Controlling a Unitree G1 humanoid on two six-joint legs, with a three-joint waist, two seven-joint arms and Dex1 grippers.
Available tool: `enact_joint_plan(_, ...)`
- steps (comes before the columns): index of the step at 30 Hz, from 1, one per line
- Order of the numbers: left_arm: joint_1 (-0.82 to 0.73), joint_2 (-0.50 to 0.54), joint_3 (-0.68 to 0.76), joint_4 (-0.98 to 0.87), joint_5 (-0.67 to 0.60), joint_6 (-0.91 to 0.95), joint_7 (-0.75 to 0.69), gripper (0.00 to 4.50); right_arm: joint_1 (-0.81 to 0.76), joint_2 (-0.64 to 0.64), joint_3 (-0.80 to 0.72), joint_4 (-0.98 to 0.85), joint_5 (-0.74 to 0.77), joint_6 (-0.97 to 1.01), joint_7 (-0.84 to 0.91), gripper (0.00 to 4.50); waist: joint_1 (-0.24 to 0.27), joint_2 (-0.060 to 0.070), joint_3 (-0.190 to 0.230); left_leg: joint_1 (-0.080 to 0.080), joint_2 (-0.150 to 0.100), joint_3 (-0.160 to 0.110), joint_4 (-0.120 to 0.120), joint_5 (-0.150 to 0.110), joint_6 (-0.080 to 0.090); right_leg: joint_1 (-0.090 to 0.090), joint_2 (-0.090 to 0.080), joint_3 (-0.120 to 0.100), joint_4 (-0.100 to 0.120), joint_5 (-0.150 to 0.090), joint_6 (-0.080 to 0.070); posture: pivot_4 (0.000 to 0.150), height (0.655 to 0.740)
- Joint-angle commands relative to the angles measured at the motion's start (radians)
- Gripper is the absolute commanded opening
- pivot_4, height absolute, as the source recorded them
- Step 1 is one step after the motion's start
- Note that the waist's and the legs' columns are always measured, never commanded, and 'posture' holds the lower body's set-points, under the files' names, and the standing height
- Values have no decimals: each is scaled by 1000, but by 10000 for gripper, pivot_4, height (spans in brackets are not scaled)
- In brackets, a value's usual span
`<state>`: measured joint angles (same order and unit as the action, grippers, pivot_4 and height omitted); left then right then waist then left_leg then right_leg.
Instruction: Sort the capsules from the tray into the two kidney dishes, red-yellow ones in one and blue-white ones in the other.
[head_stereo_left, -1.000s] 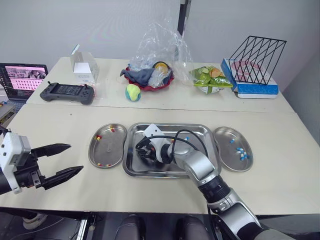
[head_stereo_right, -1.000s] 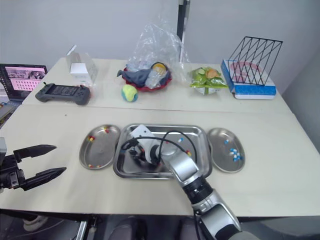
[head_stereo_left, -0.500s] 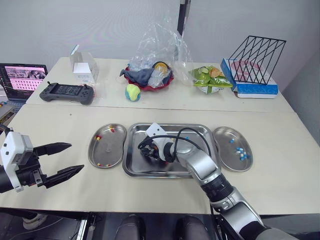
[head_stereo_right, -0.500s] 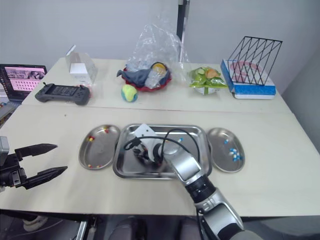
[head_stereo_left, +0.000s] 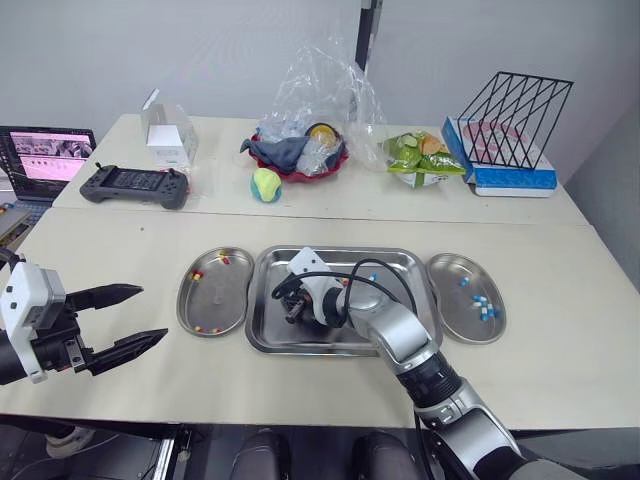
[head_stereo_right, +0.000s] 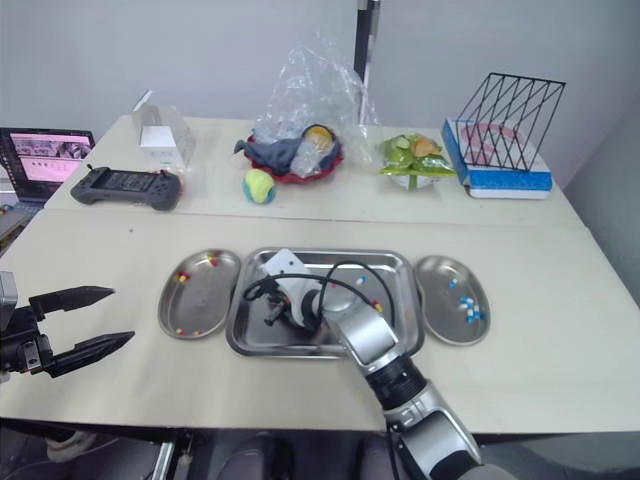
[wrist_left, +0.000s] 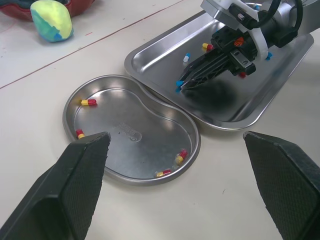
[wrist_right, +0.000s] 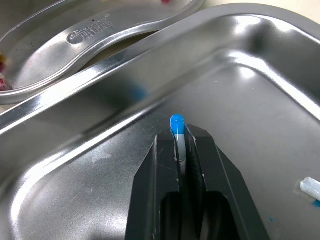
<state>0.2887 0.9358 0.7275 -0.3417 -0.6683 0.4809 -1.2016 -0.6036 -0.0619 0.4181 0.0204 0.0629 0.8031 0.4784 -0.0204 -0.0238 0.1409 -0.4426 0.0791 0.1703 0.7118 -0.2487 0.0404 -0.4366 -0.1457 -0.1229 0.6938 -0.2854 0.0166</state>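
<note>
The table is carrying a wire rack, a bagged bowl and a controller along its far side. Nearer, the tray is lying between the left kidney dish, holding red-yellow capsules, and the right kidney dish. The left gripper is hovering wide open, near-left of the dishes. The right gripper is reaching into the tray's left part, pinching a blue-white capsule between narrowed fingers.

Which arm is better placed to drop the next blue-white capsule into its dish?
Right. The right gripper pinches a blue-white capsule above the tray, and the kidney dish holding blue-white ones lies on that side. The left gripper hangs open far left of the tray, holding nothing.
</note>
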Motion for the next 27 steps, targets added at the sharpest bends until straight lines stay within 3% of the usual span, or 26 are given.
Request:
enact_joint_plan(1, -6, 12, 13, -12, 2, -14, -1, 45000, 14, -6, -10, -19, 4, 25, 0, 478, 0, 0, 0, 0, 0, 0, 0, 0, 0, 0, 0, 0, 0, 0, 0, 1500, 6934)
enact_joint_plan(8, -14, 3, 7, -20, -16, -5, 8, 45000, 6, -42, -103, -154, 136, 0, 128, 478, 1, 0, 0, -2, 0, 0, 0, 0, 0, 0, 0, 0, 0, 0, 0, 1500, 6934)
enact_joint_plan(14, -75, 5, -16, -10, -91, 50, 10, 45000, 25, -211, -242, -312, 324, 34, 312, 478, 8, 0, 0, -3, 0, -1, 0, 0, 0, 1, 0, -1, -1, 0, 0, 1500, 6934)
enact_joint_plan(20, -125, 14, -86, -8, -103, 43, -24, 45000, 60, -569, -470, -201, 378, 27, 447, 478, 15, 0, 1, -3, -2, -2, 0, -1, 2, 2, -1, -1, -3, 0, 0, 1500, 6934)
enact_joint_plan(27, -196, 17, -165, 33, -68, 7, -49, 45000, 145, -750, -511, -65, 326, -90, 505, 478, 2, 1, 1, -2, -1, 0, -1, 1, 0, 2, 1, -1, -4, 0, 0, 1500, 6934)
